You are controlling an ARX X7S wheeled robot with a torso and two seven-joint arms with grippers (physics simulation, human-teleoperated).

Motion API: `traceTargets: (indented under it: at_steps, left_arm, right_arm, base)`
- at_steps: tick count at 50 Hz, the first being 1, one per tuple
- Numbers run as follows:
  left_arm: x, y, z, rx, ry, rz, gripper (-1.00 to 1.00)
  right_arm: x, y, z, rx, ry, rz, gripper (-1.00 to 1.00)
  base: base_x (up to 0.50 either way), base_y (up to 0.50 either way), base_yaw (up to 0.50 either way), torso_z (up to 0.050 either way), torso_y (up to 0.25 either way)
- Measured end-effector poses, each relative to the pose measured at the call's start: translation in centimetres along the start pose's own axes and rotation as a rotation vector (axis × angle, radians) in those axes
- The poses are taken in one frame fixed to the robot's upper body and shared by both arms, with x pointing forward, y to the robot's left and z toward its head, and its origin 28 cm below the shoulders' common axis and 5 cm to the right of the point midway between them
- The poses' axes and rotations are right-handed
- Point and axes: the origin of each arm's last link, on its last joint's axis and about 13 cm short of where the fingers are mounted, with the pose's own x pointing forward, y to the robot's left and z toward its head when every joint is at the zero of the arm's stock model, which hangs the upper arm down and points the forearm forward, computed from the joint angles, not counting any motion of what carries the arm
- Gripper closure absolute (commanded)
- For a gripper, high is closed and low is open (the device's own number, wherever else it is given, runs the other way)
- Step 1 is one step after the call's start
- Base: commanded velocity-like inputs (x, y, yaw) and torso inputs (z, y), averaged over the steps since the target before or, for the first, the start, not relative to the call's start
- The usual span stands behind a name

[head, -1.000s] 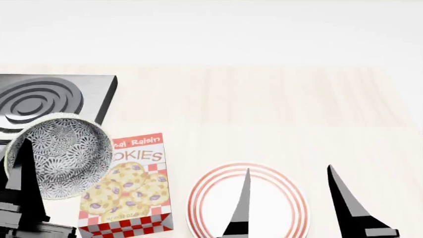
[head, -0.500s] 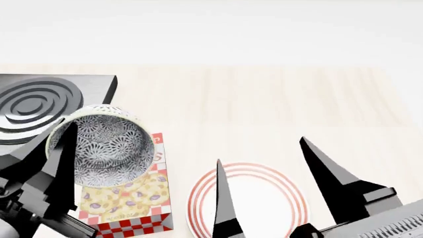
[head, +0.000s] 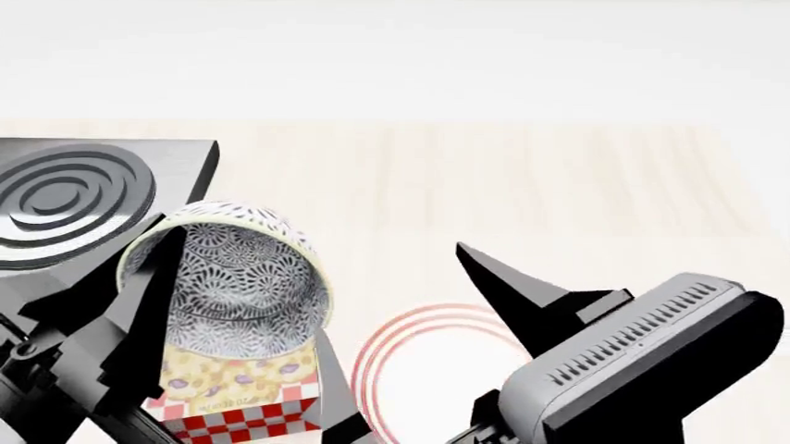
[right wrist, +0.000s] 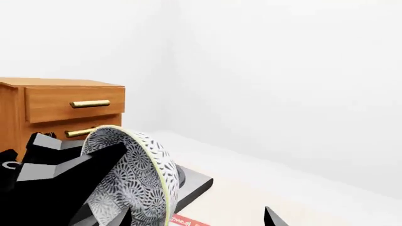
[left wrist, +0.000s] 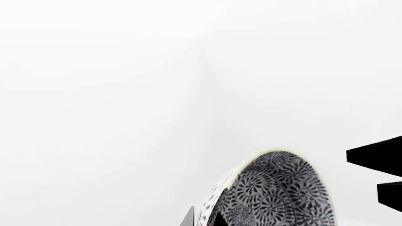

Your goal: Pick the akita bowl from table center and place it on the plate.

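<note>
The akita bowl (head: 240, 277), white with a black floral pattern, hangs tilted on its side above the cookie box, its opening facing the head camera. My left gripper (head: 154, 259) is shut on its rim, one finger inside and one outside; the left wrist view shows the bowl (left wrist: 276, 193) with the left gripper (left wrist: 204, 219) straddling its wall. The plate (head: 401, 347), white with red rings, lies to the right of the bowl, partly hidden under my right arm. My right gripper (head: 392, 301) is open above the plate and holds nothing. In the right wrist view the bowl (right wrist: 135, 179) sits ahead of the right gripper (right wrist: 197, 216).
A cookie box (head: 240, 393) lies flat under the bowl. A dark stove burner block (head: 74, 190) sits at the table's left. The wooden drawer cabinet (right wrist: 63, 106) stands beyond the table. Light wood tabletop (head: 519, 185) stretches behind the plate.
My left gripper has carried the bowl rightward over the cookie box, closer to the plate. The right arm has swung up and left over the plate, covering part of it.
</note>
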Motion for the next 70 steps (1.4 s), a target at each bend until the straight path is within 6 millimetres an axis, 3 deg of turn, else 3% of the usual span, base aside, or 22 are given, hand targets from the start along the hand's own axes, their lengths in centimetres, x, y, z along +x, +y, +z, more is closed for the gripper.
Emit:
traceTargets:
  at_steps: [31, 32, 61, 62, 70]
  left_arm:
    - [0.0, -0.7, 1.4, -0.008, -0.026, -0.062, 1.0]
    - [0.0, -0.7, 1.5, -0.009, -0.027, -0.063, 1.0]
    - [-0.1, -0.8, 1.5, -0.01, -0.028, -0.068, 1.0]
    - [-0.1, -0.8, 1.5, -0.01, -0.028, -0.068, -1.0]
    - [-0.3, -0.9, 1.0, -0.001, -0.016, -0.066, -1.0]
  right_arm:
    - [1.7, 0.3, -1.0, 0.04, 0.011, 0.065, -1.0]
    - [1.8, 0.3, -1.0, 0.043, 0.011, 0.065, 1.0]
    - [2.1, 0.6, -1.9, 0.063, 0.004, 0.08, 1.0]
    - [2.1, 0.6, -1.9, 0.064, 0.004, 0.08, 1.0]
    - [2.0, 0.7, -2.1, 0.074, 0.003, 0.079, 1.0]
  base:
    - [0.0, 0.0, 0.0, 0.0, 0.0]
    - [0.0, 0.0, 0.0, 0.0, 0.0]
    - [0.0, 0.0, 0.0, 0.0, 0.0]
    - [0.0, 0.0, 0.0, 0.0, 0.0]
    - [0.0, 0.0, 0.0, 0.0, 0.001]
